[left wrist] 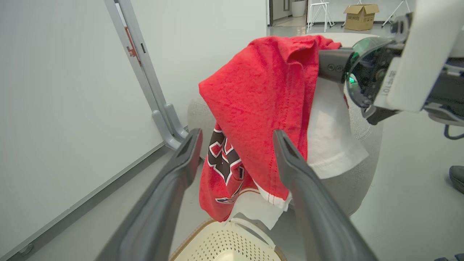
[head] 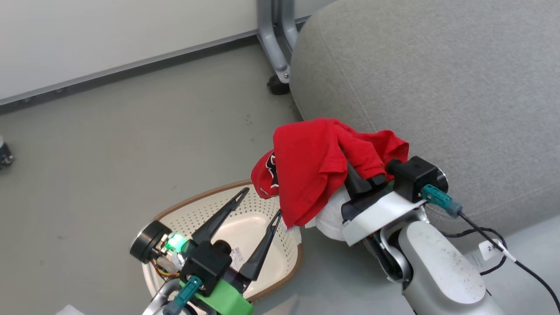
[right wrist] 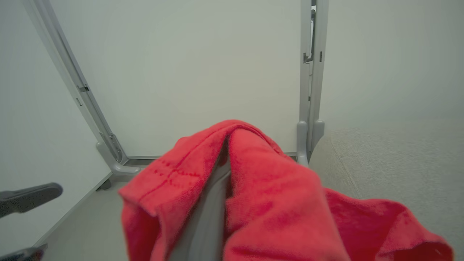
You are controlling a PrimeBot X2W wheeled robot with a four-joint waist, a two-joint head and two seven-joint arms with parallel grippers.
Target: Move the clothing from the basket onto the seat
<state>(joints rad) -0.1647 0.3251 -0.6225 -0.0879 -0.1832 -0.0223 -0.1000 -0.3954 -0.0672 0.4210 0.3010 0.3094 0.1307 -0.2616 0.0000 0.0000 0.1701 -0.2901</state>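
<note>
The clothing (head: pixel 310 170), a bright red jersey with a white cloth part below, hangs from my right gripper (head: pixel 348 164), which is shut on it. The cloth covers the fingertips. It hangs against the front edge of the grey seat (head: pixel 437 87) and above the far rim of the cream basket (head: pixel 199 210). My left gripper (head: pixel 261 201) is open over the basket, with nothing between its fingers. The left wrist view shows the clothing (left wrist: pixel 261 98) draped just beyond the left gripper (left wrist: pixel 237 136), its lower hem over the basket (left wrist: pixel 224 243). In the right wrist view the clothing (right wrist: pixel 268 195) wraps one grey finger (right wrist: pixel 212 195).
A grey metal stand leg with a dark caster (head: pixel 278 65) rises by the seat's left side, against a white wall. A black cable (head: pixel 494 238) trails from my right wrist. Open grey floor (head: pixel 131 131) spreads left of the basket. A cardboard box (left wrist: pixel 360 16) sits far off.
</note>
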